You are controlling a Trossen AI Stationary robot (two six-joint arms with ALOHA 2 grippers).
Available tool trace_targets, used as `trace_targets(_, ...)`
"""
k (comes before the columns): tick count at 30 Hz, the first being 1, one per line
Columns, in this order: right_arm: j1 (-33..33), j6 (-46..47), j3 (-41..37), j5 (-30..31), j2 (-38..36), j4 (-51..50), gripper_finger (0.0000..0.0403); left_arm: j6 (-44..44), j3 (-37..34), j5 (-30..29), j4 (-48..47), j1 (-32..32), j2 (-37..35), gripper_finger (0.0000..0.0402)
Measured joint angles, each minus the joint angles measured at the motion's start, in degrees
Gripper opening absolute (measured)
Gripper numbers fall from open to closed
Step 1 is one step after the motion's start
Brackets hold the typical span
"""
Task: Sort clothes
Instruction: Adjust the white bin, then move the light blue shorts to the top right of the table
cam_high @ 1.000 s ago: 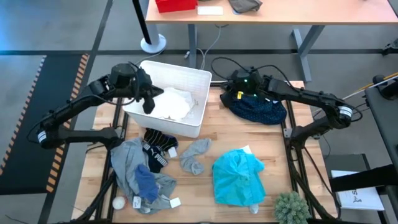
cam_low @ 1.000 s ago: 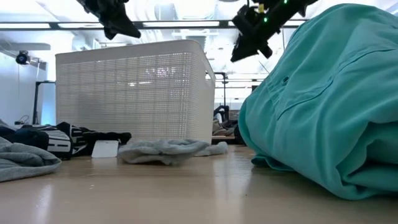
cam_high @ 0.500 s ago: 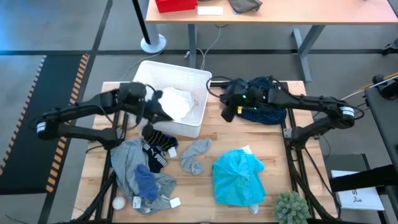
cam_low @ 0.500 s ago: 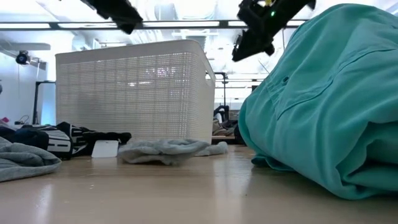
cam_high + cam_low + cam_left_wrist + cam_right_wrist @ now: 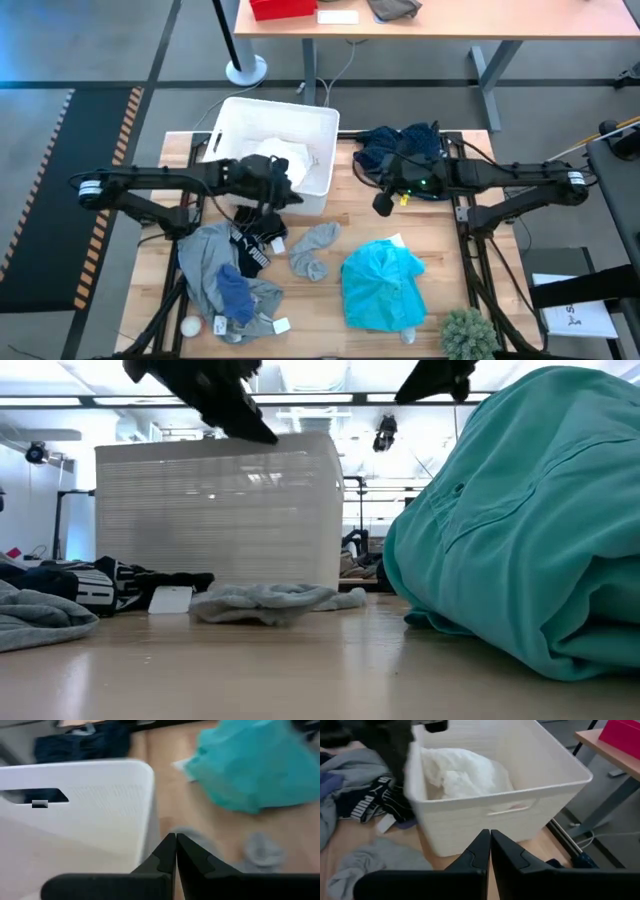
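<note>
1. The left gripper (image 5: 283,195) sits left of centre in the high view, at the near wall of the white plastic basket (image 5: 305,122); its jaws are pressed together and hold nothing.
2. The right gripper (image 5: 381,205) hangs right of centre over the wooden worktop (image 5: 345,212), jaws likewise pressed together and empty.
3. A crumpled white garment (image 5: 283,161) lies inside the basket.
4. A navy dotted garment (image 5: 405,152) is bunched in the upper right of the worktop, beside the right arm.
5. A teal garment (image 5: 381,285) lies at lower centre-right.
6. A small grey garment (image 5: 313,249) lies at centre, below the basket.
7. A dark striped garment lies left of it.
8. A grey garment (image 5: 207,262) with a blue piece (image 5: 232,288) on it fills the lower left.
</note>
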Motion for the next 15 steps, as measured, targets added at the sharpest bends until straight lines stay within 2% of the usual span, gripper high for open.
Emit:
trace_targets(4,2.5,1.6,0.0,2.3,-1.1,-2.4,0.0,1.1,0.1,-3.5,4.5,0.7,2.9,0.0)
trace_targets(9,5.0,3.1,0.0,3.5,-1.6,-3.9,0.0,1.4,0.2,-2.8,6.1,2.5,4.1,0.0)
trace_targets(15,8.0,5.8,0.0,3.3,-2.0,-5.9,0.0,1.3,-0.2,-2.6,3.2,3.1,0.6,0.0)
